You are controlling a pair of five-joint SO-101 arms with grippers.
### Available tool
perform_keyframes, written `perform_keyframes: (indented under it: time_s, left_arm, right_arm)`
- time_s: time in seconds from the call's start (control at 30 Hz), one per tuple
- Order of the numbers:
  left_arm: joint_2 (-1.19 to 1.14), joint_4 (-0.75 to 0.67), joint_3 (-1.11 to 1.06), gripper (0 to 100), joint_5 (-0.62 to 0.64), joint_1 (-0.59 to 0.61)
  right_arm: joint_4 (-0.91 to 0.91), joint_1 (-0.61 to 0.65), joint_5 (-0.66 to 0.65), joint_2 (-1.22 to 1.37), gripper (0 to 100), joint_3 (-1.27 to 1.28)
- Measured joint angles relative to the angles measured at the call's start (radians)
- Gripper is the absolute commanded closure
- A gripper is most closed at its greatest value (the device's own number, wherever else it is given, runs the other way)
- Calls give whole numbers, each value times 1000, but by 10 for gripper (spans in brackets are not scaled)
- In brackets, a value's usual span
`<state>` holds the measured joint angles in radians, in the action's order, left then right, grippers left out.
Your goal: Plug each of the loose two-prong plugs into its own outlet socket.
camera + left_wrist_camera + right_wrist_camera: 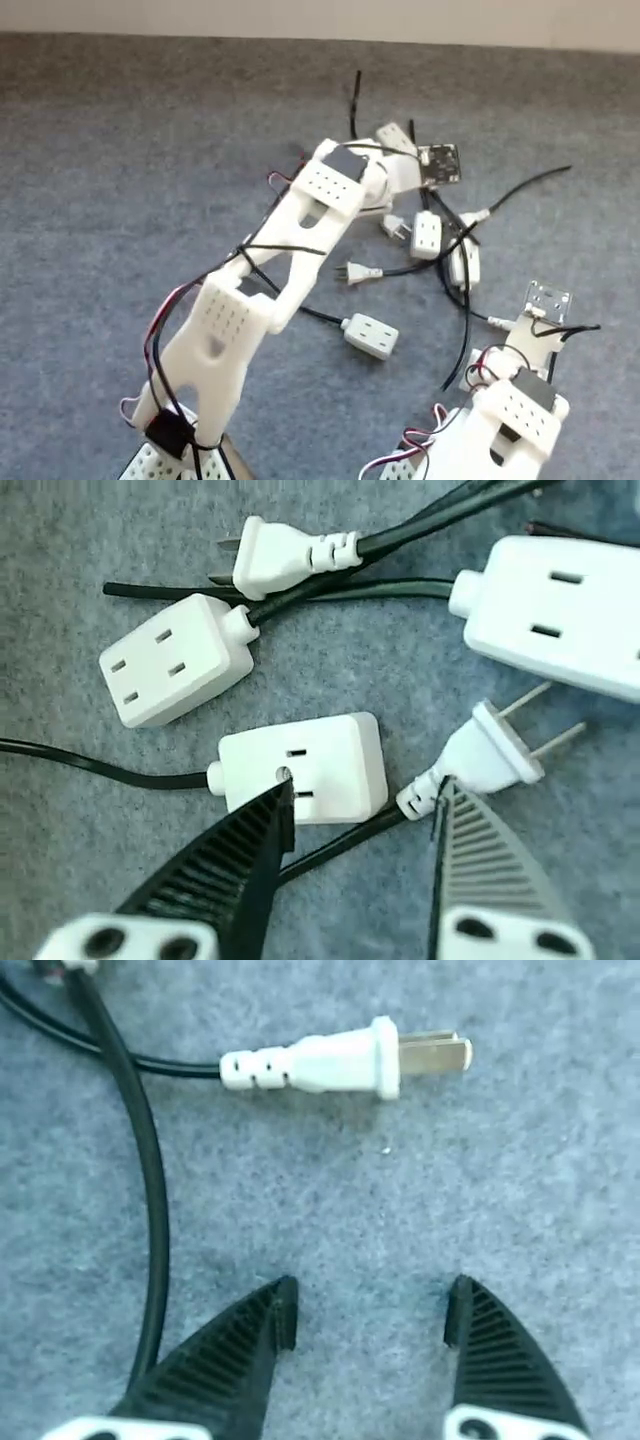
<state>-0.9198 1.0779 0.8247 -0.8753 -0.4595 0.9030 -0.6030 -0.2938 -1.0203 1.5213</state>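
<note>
In the high view the cords lie tangled at about three o'clock from the middle. A loose plug (358, 271) and a socket block (370, 335) lie apart nearer the centre. No plug looks seated, so I judge every joining is left to do. In the left wrist view the left end effector (362, 800) is spread wide over a near plug (490, 760) just beside a small socket (300, 765), unmated. In the right wrist view the right end effector (370, 1310) is wide and empty, with a lone plug (330, 1060) ahead. The worktop (100, 150) is grey and carpet-like, and a pale wall (300, 20) runs along twelve o'clock.

grey carpet (110, 150), pale wall (300, 14) strip behind
</note>
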Motion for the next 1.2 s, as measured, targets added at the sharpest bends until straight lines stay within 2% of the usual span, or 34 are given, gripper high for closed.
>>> perform_keyframes:
  time_s: [0.17,0.4,0.67,0.93,1.13,1.2]
  left_arm:
    - [-120,98,183,769,12,2]
    - [-229,143,247,769,12,-25]
    - [-226,437,324,769,11,-123]
    - [-252,463,364,774,-44,-155]
    - [-292,437,356,986,-41,-157]
    - [-302,439,365,991,-41,-163]
  right_arm:
    - [0,0,0,0,761,0]
    - [-2,0,0,0,761,0]
    - [-2,0,0,0,761,0]
    - [-6,0,0,-2,761,3]
    - [-9,0,0,-2,761,3]
    - [-9,0,0,-2,761,3]
